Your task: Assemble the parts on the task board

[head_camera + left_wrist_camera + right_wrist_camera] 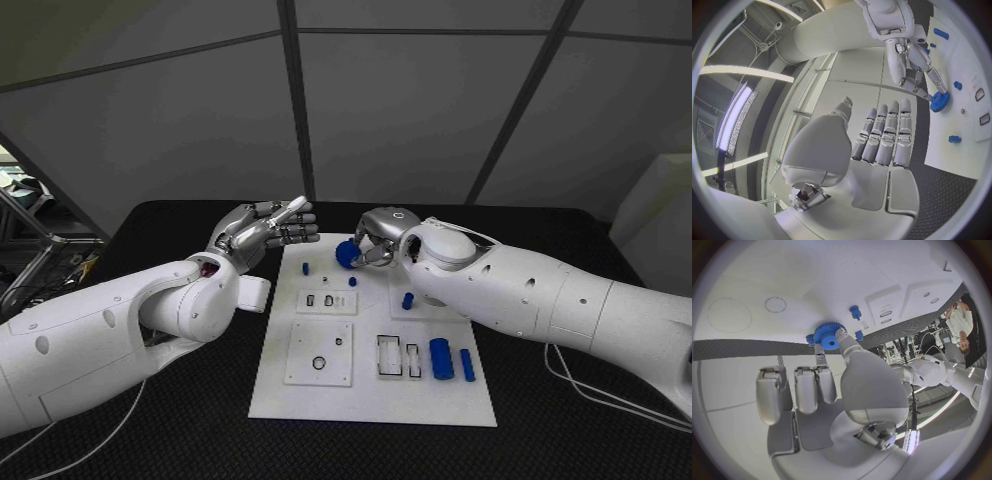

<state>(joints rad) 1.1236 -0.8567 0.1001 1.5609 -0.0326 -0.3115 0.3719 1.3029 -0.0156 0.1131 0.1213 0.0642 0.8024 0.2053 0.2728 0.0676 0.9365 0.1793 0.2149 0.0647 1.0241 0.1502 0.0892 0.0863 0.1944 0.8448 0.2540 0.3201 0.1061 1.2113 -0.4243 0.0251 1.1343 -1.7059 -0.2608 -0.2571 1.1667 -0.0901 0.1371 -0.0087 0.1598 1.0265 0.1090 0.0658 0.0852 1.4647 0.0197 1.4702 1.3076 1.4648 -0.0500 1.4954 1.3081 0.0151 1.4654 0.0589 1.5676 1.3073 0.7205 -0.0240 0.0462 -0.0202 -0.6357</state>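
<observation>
- Nearest the robot, on the white task board (372, 395), two blue cylinders (450, 360) lie beside empty slots; these call for no touch during this step.
- Mid-board, small blue pegs (408, 299) stand upright; the right arm would do well to pass clear of them.
- At the far edge, the right hand (378, 240) pinches a blue gear (348, 256) between thumb and fingers, just above the board; it should probably keep the gear level, centre its bore over a peg, then lower straight.
- Farthest, the left hand (268, 226) is empty, fingers extended, raised off the tabletop (188, 420); staying clear seems wise.
</observation>
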